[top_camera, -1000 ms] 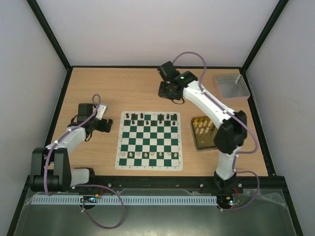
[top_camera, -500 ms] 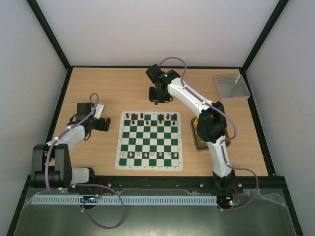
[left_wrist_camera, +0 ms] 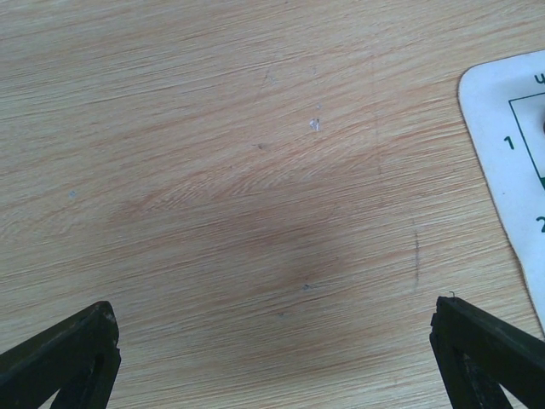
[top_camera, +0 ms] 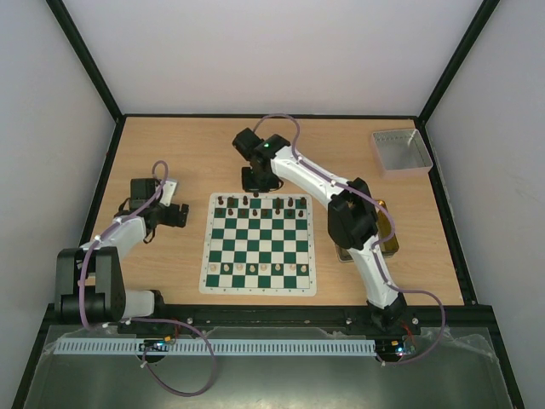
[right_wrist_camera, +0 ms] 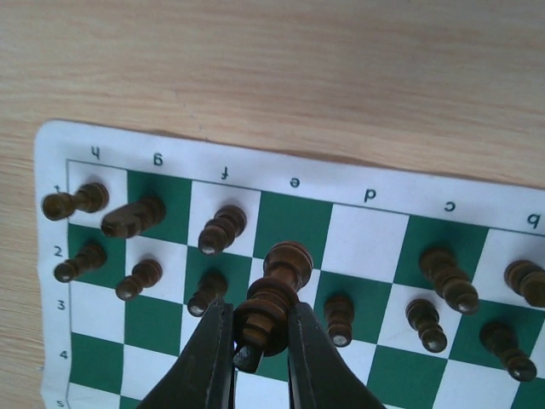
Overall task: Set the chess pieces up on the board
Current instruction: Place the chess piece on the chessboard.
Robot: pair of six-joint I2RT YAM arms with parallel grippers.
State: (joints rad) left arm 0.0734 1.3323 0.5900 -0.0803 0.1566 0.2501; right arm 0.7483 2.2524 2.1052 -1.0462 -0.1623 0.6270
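The green and white board [top_camera: 259, 243] lies in the middle of the table. Dark chess pieces [top_camera: 291, 203] stand along its far edge and cream ones [top_camera: 255, 267] along the near edge. My right gripper [top_camera: 256, 180] hovers over the far edge, shut on a dark chess piece [right_wrist_camera: 274, 308] that hangs above the squares near column e. In the right wrist view, other dark pieces [right_wrist_camera: 221, 228] stand on the board [right_wrist_camera: 368, 232] in rows 1 and 2. My left gripper [left_wrist_camera: 277, 358] stands open over bare wood, left of the board's corner [left_wrist_camera: 504, 109].
A gold tin [top_camera: 384, 232] lies right of the board, mostly hidden behind the right arm. A grey square tray [top_camera: 400, 152] sits at the back right corner. Black frame posts and light walls enclose the table.
The right arm has swung left from the back right area to the board's far edge, its gripper staying shut. The left arm has not moved.
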